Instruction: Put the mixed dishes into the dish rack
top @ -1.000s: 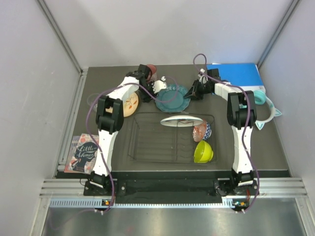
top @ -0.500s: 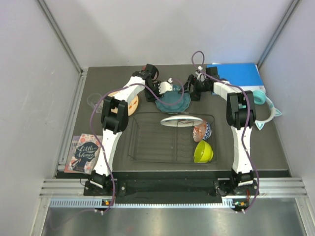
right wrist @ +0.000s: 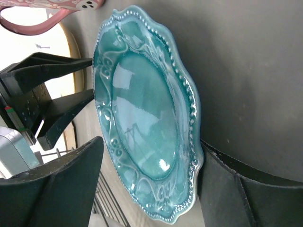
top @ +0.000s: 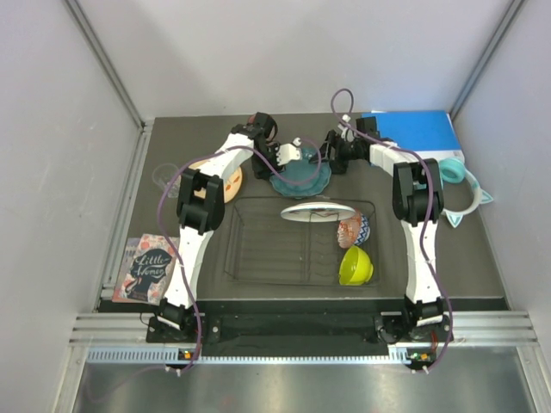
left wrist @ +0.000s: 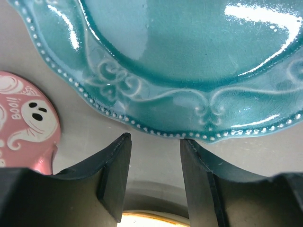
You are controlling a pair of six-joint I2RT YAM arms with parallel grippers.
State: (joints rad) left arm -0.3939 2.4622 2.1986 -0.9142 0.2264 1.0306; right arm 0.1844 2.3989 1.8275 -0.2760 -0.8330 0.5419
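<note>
Straddling teal scalloped plate (right wrist: 147,123) rim, right jaws spread wide, left jaws parted just short of opposite edge

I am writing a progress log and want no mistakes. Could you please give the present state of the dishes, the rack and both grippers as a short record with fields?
In dish rack: white plate, pink patterned bowl, lime-green bowl
Outside rack: teal scalloped plate, cream-yellow plate, pink mug, clear glass
Teal plate position: on table just behind rack, between both grippers
Left gripper: open, fingertips at plate rim
Right gripper: open, at opposite rim
Non-dishes: blue binder, teal headphones, book
</note>
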